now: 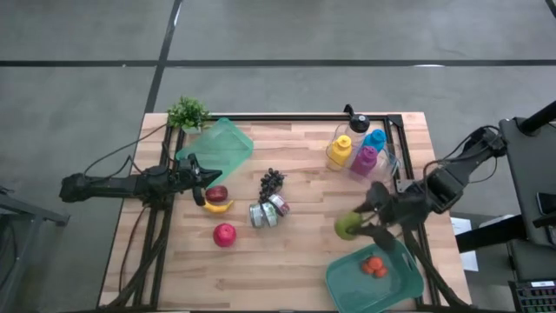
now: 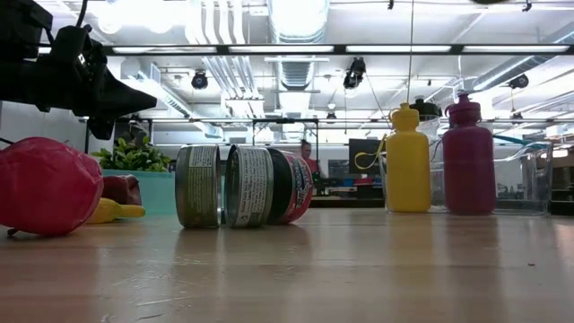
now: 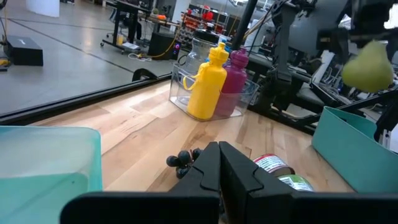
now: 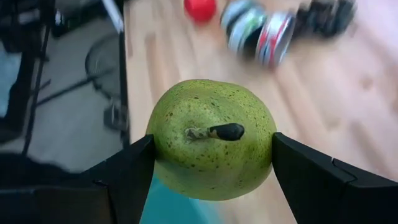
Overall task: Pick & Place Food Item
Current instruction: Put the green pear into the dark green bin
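Note:
A green pear sits between the fingers of my right gripper, which is shut on it near the table's right near side. In the high view the pear is just beyond the far left rim of a teal tray that holds small red pieces. The left wrist view shows the pear in the air. My left gripper is shut on nothing and hovers at the table's left, above a red apple and a banana. My right gripper pinches the pear between its two fingers, one finger on each side of its wide belly. The stem end faces back toward the wrist. The fingers reach in from the table's right side. The pear is lifted clear of the table.
Mid-table lie tin cans on their sides, dark grapes and a red round fruit. A clear bin of coloured bottles stands at the far right. A second teal tray and a small plant are far left.

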Motion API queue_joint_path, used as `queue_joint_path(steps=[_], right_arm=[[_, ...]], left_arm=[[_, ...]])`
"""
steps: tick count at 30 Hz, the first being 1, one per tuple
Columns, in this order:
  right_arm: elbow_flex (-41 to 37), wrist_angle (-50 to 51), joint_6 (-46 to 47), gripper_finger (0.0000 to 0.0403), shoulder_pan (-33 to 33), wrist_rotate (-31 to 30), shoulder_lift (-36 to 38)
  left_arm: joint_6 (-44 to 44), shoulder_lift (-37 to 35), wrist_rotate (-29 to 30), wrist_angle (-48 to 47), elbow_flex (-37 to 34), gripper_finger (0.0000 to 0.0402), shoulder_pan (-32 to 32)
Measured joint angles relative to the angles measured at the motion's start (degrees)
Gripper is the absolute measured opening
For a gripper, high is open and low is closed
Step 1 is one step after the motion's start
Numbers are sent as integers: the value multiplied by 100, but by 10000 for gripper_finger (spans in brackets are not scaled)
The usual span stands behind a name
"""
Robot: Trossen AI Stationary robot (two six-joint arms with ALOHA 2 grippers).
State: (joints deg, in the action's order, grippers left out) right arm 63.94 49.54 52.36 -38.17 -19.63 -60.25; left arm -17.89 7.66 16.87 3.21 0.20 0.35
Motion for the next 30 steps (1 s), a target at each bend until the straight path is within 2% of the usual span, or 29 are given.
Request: queue_joint_path(steps=[6, 14, 21, 30], right_arm=[[0, 643, 1235, 292, -700, 447, -158], [0, 741, 2379, 292, -1480, 490, -598], [-112, 719, 3099, 292, -1732, 543, -1241], [-186, 570, 3643, 292, -1734, 653, -2114]], left_arm=[[0, 0, 0, 1, -1, 1, -1], [0, -2, 1, 1, -1, 1, -1], [0, 0, -1, 1, -1, 1, 1], [0, 0, -1, 1, -1, 1, 0]])
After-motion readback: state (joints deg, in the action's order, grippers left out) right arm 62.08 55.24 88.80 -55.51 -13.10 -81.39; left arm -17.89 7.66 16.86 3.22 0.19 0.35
